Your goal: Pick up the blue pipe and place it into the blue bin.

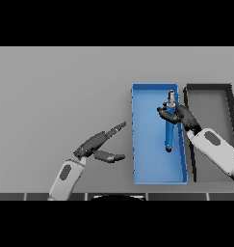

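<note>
We see the right hand point(180, 116) over the right half of the blue bin point(149, 169), its fingers curled round the blue pipe point(170, 126) near the upper end, just below the grey tip. The pipe runs nearly lengthwise along the bin, inside the rim in this view — whether it hangs above the floor or already rests on it we cannot tell from straight overhead. We judge the grasp near one end is why the lower part of the pipe extends freely towards us, and the alignment with the bin's long side looks deliberate: laid that way, the pipe clears both walls when let go. Just beside the blue bin, on its right, stands a dark bin point(224, 96), and the right forearm crosses over it to reach in. The left hand point(97, 144) shows on the grey table point(51, 87), well left of the bin, fingers straight and spread, thumb apart, holding nothing — it seems parked out of the way. In our judgement the carry is done and what remains is opening the fingers; the risk is the pipe rolling against the right wall or tipping on release.
</note>
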Robot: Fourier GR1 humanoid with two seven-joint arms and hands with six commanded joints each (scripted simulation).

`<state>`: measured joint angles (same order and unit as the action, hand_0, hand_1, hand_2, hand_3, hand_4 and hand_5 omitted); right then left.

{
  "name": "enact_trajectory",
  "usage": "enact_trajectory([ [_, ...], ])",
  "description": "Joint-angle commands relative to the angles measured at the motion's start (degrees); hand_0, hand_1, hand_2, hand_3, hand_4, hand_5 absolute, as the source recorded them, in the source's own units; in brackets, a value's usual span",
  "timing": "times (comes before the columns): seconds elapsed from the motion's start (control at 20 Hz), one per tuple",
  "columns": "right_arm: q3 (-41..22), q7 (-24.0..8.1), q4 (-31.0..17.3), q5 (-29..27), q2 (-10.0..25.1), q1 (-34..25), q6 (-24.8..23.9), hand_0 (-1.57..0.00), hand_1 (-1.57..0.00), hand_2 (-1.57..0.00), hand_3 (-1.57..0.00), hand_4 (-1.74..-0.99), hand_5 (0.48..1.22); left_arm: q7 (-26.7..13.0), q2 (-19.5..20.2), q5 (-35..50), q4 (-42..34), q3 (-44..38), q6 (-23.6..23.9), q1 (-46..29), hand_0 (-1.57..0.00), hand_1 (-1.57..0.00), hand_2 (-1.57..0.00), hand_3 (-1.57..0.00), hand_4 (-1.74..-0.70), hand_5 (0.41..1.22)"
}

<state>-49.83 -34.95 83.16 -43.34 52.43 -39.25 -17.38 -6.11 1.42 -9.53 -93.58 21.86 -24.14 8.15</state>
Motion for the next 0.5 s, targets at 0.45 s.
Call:
enact_trajectory([
  [0.45,-8.45,0.00,-1.81,-1.92,2.07,-4.74,-0.09,-0.02,-0.02,-0.02,-0.01,-1.033,0.696,-0.19,-0.33,0.03,-0.36,0.14,0.20,0.12,0.00,0.00,0.00,0.00,-0.89,0.429],
])
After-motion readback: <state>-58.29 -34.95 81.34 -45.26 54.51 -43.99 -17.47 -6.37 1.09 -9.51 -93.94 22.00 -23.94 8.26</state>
